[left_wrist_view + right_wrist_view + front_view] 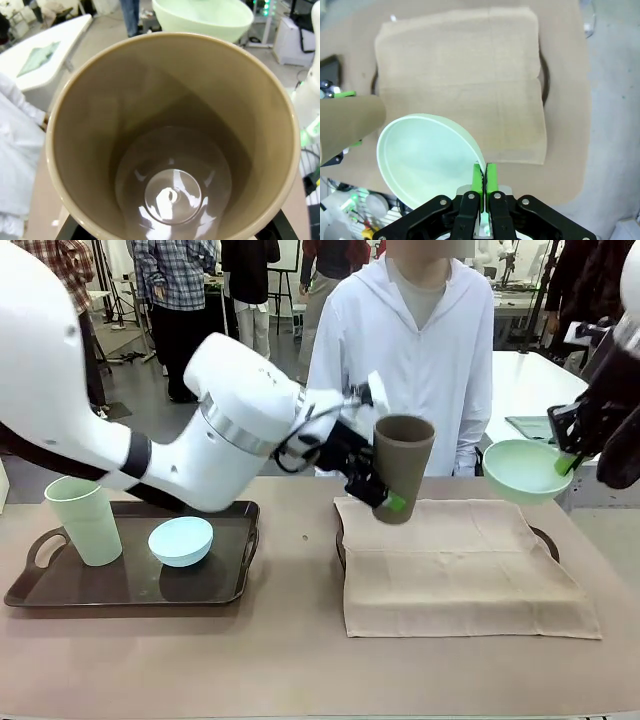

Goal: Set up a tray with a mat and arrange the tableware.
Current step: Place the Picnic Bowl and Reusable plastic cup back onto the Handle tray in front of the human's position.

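Left gripper (386,498) clasps brown tumbler (405,452) low on its side, slightly tilted, above far-left edge of mat (460,565) | right gripper (484,176) pinched on rim of mint green bowl (422,155), aloft far right | left wrist view: tumbler's glossy empty inside | front view: pale green tumbler (85,522), light blue bowl (181,540) on left tray (130,588)

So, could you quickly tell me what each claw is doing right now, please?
Left claw: holding the brown tumbler.
Right claw: shut on the rim of the mint green bowl.
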